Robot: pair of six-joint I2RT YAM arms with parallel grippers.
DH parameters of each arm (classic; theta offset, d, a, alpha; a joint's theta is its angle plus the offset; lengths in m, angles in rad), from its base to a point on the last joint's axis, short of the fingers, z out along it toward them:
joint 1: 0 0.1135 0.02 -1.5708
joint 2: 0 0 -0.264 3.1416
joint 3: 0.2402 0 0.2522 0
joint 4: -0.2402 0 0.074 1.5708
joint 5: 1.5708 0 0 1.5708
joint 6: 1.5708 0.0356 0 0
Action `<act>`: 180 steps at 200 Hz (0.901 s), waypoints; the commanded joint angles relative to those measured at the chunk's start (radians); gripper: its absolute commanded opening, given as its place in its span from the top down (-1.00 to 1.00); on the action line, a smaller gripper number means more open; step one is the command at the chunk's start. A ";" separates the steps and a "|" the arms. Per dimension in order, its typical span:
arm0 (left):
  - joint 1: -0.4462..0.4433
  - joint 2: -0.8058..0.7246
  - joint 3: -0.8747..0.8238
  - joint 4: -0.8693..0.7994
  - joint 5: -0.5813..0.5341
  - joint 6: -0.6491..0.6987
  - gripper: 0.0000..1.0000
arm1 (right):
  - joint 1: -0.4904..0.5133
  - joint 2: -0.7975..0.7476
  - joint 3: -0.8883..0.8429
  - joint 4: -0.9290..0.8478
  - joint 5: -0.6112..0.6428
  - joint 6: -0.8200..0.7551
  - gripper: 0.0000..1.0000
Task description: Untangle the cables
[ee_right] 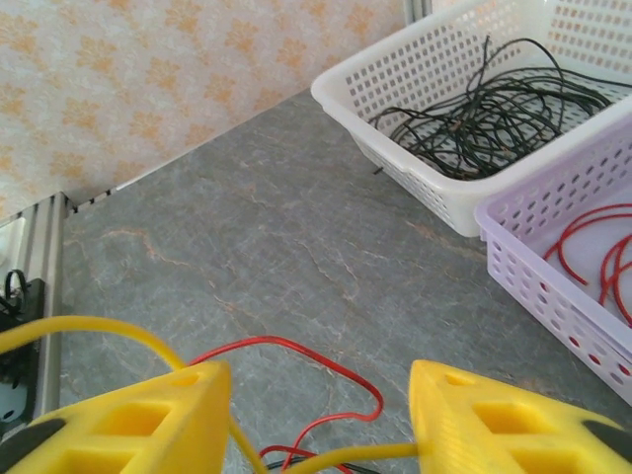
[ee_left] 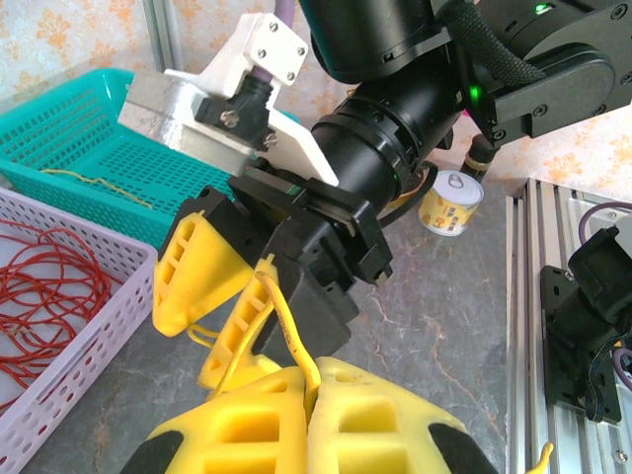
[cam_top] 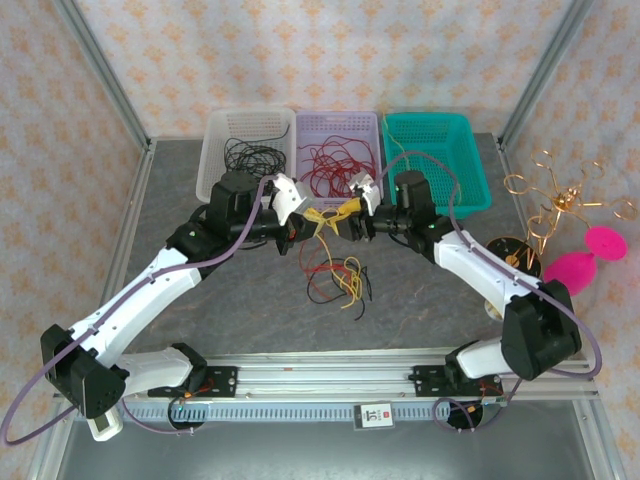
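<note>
Because the cables (cam_top: 338, 278) are thin, limp strands of red, yellow and black that snag on one another, one yellow strand (cam_top: 322, 222) is held up clear of the knot. The knot itself lies on the grey, stone-patterned table (cam_top: 400, 320) between your arms. Your left gripper (ee_left: 308, 380) is pinched tight on that strand. Your right gripper (ee_right: 316, 380) has its ribbed yellow fingers apart, with the strand crossing the gap. Behind them, perforated plastic baskets hold loose wires by colour: the white basket (cam_top: 215, 150) black, the purple basket (cam_top: 338, 118) red, the teal basket (cam_top: 470, 170) yellow.
</note>
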 commanded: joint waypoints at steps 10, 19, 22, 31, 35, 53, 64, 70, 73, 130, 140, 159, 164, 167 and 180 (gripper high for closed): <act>-0.005 0.002 0.032 0.005 0.020 0.015 1.00 | 0.002 0.011 -0.006 0.027 0.078 0.023 0.22; -0.007 0.003 0.032 0.006 0.021 0.014 1.00 | 0.003 0.014 -0.005 0.032 0.093 0.031 0.33; -0.007 0.003 0.033 0.006 0.021 0.013 1.00 | 0.003 0.014 -0.005 0.035 0.098 0.034 0.36; -0.007 0.003 0.032 0.005 0.021 0.013 1.00 | 0.002 0.017 -0.003 0.037 0.111 0.038 0.44; -0.007 0.003 0.032 0.006 0.021 0.014 1.00 | 0.002 0.017 -0.002 0.038 0.115 0.040 0.48; -0.007 0.002 0.033 0.003 0.021 0.014 1.00 | 0.003 0.019 -0.002 0.045 0.123 0.046 0.67; -0.008 0.001 0.032 0.001 0.021 0.015 1.00 | 0.003 0.019 -0.002 0.050 0.123 0.051 0.75; -0.009 0.000 0.033 0.002 0.019 0.015 1.00 | 0.002 0.019 -0.003 0.055 0.129 0.058 0.79; -0.010 0.000 0.033 0.000 0.019 0.016 1.00 | 0.003 0.019 -0.003 0.057 0.130 0.062 0.80; -0.011 -0.007 0.030 -0.005 0.019 0.014 1.00 | -0.007 0.035 0.006 0.091 0.377 0.212 1.00; -0.011 -0.013 0.027 -0.007 0.019 0.014 1.00 | -0.024 0.037 0.005 0.098 0.442 0.254 1.00; -0.013 -0.025 0.018 -0.009 0.018 0.011 1.00 | -0.074 0.045 -0.003 0.118 0.503 0.330 1.00; -0.013 -0.029 0.017 -0.010 0.018 0.011 1.00 | -0.087 0.049 -0.004 0.119 0.514 0.346 1.00; -0.013 -0.031 0.015 -0.010 0.017 0.012 1.00 | -0.094 0.051 -0.003 0.119 0.520 0.354 1.00; -0.012 -0.039 0.012 -0.012 0.013 0.010 1.00 | -0.122 0.072 0.006 0.103 0.538 0.390 1.00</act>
